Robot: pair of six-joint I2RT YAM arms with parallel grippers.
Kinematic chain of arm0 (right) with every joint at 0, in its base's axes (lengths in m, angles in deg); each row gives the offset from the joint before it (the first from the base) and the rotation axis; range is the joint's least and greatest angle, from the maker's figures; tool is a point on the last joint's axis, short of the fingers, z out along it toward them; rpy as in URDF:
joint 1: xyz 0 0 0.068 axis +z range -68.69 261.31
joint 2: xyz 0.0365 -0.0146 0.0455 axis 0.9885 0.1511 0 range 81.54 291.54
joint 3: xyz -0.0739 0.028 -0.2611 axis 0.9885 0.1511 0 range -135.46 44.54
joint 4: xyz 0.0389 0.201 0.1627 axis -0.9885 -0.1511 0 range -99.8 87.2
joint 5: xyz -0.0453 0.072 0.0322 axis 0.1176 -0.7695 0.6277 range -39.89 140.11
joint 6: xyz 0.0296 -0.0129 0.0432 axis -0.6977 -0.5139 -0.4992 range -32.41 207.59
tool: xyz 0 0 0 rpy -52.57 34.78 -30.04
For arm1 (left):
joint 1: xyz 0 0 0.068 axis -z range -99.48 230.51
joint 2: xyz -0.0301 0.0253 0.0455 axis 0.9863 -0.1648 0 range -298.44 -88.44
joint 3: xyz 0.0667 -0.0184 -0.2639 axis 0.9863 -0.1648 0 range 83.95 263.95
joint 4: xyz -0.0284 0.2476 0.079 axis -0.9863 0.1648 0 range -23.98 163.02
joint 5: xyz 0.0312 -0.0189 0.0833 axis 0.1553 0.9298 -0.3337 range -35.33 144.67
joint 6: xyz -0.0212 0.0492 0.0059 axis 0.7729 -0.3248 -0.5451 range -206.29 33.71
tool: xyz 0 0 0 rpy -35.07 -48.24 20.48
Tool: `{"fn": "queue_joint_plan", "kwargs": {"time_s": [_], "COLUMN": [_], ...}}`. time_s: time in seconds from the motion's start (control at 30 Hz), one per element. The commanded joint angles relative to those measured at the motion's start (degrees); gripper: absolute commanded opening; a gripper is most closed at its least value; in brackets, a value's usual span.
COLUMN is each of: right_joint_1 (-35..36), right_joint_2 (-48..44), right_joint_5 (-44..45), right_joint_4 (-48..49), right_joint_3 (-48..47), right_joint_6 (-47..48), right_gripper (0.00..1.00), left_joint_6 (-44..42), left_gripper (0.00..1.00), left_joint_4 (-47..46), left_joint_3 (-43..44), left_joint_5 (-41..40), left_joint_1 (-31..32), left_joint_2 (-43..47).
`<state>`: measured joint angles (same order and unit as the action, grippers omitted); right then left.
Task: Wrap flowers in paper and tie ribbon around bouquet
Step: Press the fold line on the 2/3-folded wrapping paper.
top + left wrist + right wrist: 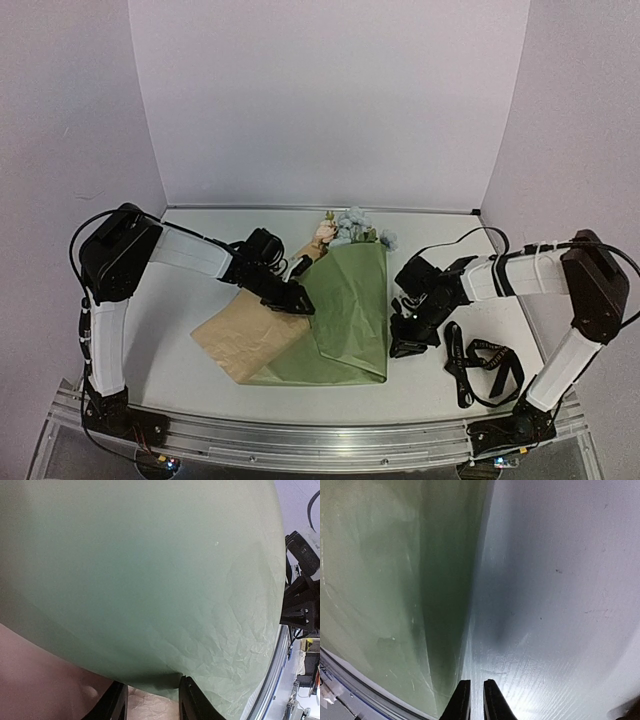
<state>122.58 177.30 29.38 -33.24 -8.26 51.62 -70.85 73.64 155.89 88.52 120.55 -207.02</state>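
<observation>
The paper (350,310) lies folded over the flowers (350,225), olive face up, and only the blooms poke out at its far end. A tan flap (240,340) sticks out to the left. My left gripper (300,303) rests at the fold's left edge. In the left wrist view the green paper (150,580) fills the frame, and its edge reaches between the parted jaws of the left gripper (150,690). My right gripper (405,345) sits low, just right of the paper. In the right wrist view the right gripper (476,685) has only a slit between its jaws, over bare table beside the paper (380,605). The ribbon (485,365) lies loose on the table to the right.
White walls close in the table (200,290) at the back and on both sides. A metal rail (320,440) runs along the near edge. Black cables loop from both arms. My right arm (302,600) shows past the paper's edge in the left wrist view.
</observation>
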Motion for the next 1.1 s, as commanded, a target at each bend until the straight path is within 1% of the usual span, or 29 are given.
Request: {"fn": "queue_joint_plan", "kwargs": {"time_s": [0.0, 0.1, 0.17, 0.33, 0.63, 0.83, 1.07], "right_joint_1": [0.0, 0.1, 0.3, 1.1, 3.1, 6.1, 10.2], "right_joint_2": [1.9, 1.7, 1.3, 2.0, 5.8, 7.6, 11.1], "right_joint_5": [0.0, -0.2, -0.2, -0.3, 0.3, 4.8, 11.8], "right_joint_4": [0.9, 1.3, 1.3, 0.7, -3.7, -10.9, -19.7], "right_joint_3": [-3.7, -3.8, -3.7, -4.3, -7.6, -11.1, -16.4], "right_joint_6": [0.1, -0.4, -0.4, -0.4, 0.4, 0.9, -1.3], "right_gripper": [0.11, 0.12, 0.15, 0.19, 0.23, 0.24, 0.26], "left_joint_6": [-0.3, -0.5, -0.6, -0.7, -0.8, -0.7, -0.4], "left_gripper": [0.36, 0.37, 0.36, 0.36, 0.36, 0.37, 0.37], "left_joint_4": [0.9, 1.2, 1.5, 1.6, 3.1, 4.2, 6.4], "left_joint_3": [2.4, 2.4, 2.5, 2.5, 2.4, 0.8, -1.9], "left_joint_5": [-0.7, -0.8, -0.9, -1.0, -3.3, -5.8, -9.2], "left_joint_1": [0.0, 0.0, 0.0, 0.0, 0.0, 0.0, 0.3], "left_joint_2": [0.6, 0.9, 0.9, 1.1, 4.6, 8.8, 15.7]}}
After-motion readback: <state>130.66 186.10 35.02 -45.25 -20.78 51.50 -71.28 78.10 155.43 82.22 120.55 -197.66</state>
